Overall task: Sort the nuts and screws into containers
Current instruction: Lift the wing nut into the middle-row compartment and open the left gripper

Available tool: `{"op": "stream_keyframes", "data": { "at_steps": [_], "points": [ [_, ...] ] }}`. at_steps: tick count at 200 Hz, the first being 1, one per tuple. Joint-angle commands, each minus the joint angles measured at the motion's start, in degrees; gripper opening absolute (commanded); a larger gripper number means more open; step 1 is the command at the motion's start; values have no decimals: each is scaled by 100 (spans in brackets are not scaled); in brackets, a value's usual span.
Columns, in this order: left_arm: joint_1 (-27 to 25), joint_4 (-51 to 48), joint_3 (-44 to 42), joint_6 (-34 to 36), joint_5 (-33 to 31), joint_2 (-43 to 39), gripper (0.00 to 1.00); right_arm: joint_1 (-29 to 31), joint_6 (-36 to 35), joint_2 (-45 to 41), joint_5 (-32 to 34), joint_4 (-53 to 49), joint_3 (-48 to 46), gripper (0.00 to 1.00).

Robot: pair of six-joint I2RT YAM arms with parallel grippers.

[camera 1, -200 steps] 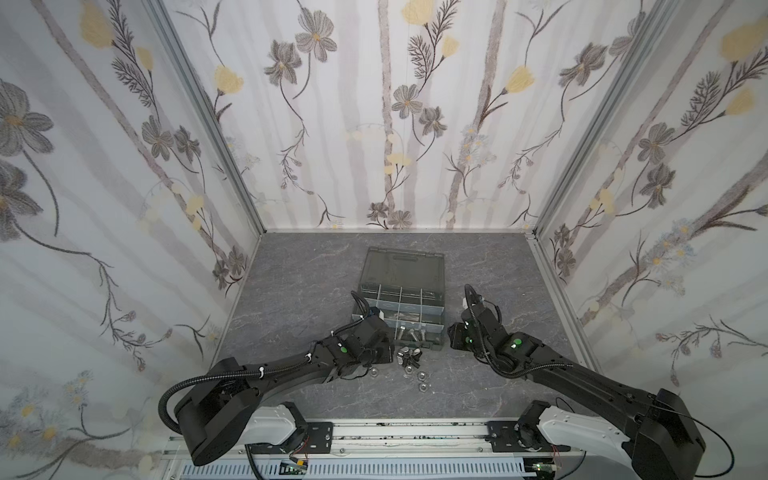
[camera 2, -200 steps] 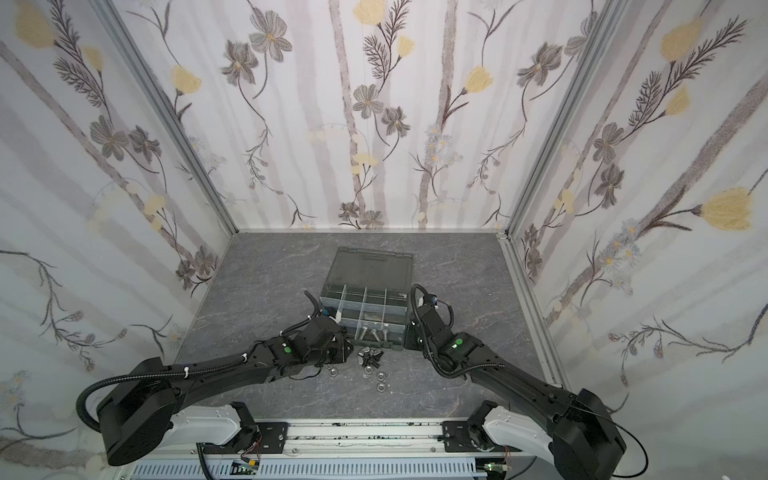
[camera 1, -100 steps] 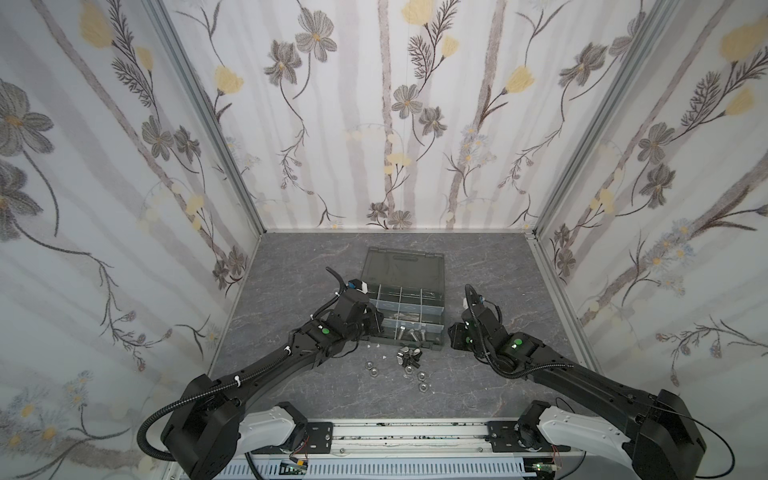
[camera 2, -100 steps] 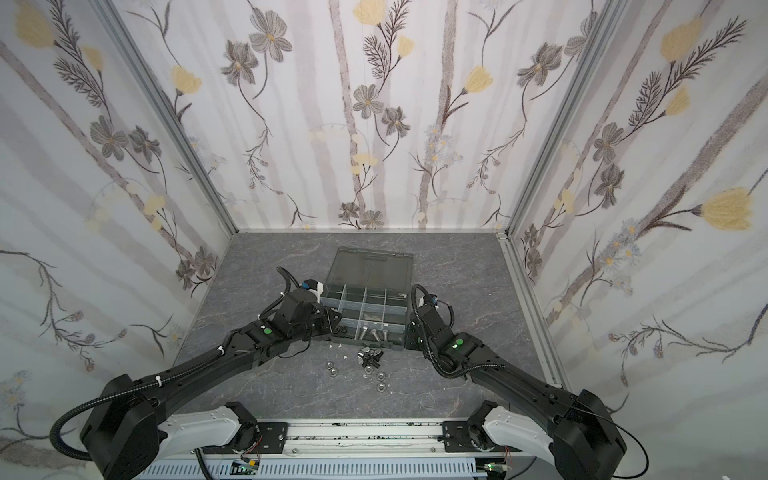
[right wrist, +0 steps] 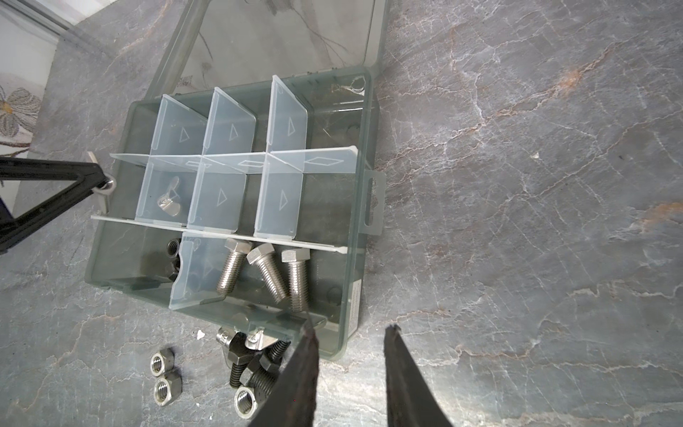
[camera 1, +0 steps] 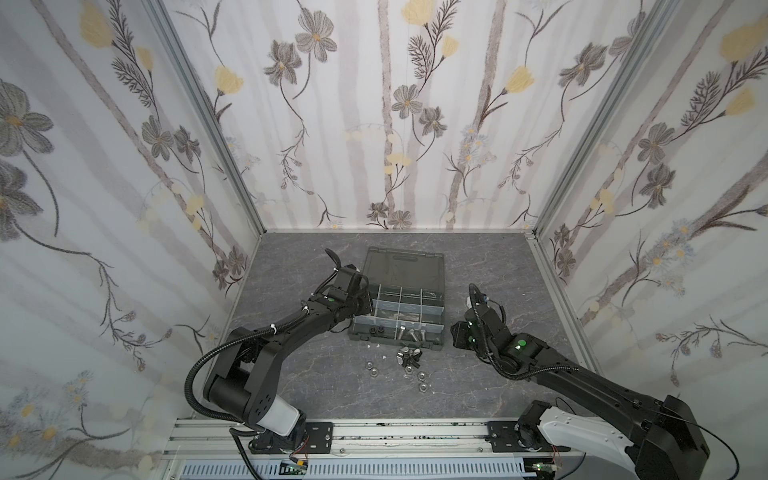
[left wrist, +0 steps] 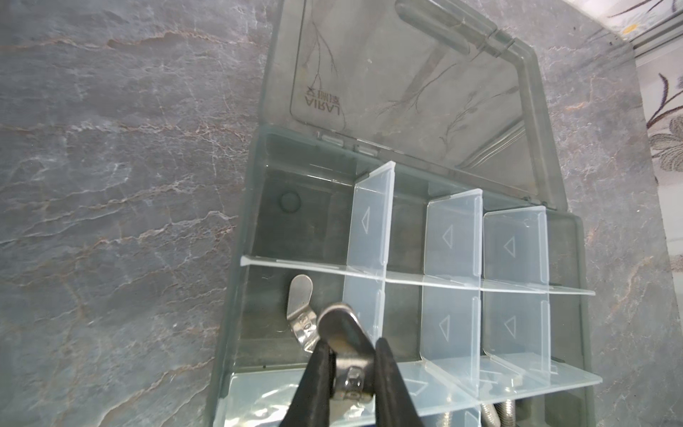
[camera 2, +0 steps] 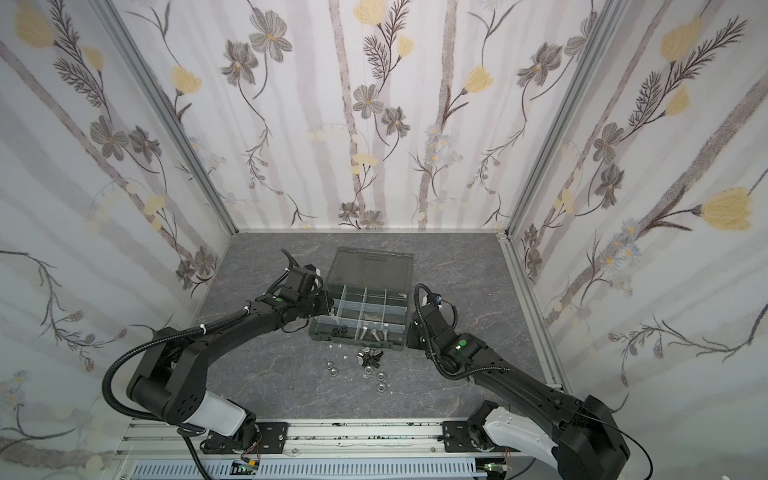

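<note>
One smooth, shiny metal wing nut (left wrist: 342, 332)

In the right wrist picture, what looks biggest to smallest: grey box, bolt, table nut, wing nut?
1. Dark grey plastic organiser case
2. Silver hex-head bolt inside it
3. Silver hexagonal nut on the table and silver wing nut in a compartment: look alike; the nut is nearer, so unranked.

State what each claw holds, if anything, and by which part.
Left claw: a silver wing nut, pinched at its threaded middle, one wing jutting past the tips. Right claw: nothing.
</note>
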Motion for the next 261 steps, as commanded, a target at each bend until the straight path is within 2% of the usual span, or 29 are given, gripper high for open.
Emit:
{"op": "stream_keyframes", "data": {
  "at_steps": [1, 44, 65, 261],
  "points": [
    [40, 37, 123, 210, 73, 165, 15, -10, 107, -37, 149, -21, 55, 32],
    [60, 37, 95, 220, 21, 185, 26, -17, 131, -134, 220, -109, 50, 32],
    [66, 37, 75, 203, 6, 129, 29, -19, 126, -152, 223, -107, 46, 32],
    [66, 37, -572, -157, 165, -735, 31, -36, 90, 20, 110, -23, 130, 32]
  ]
}}
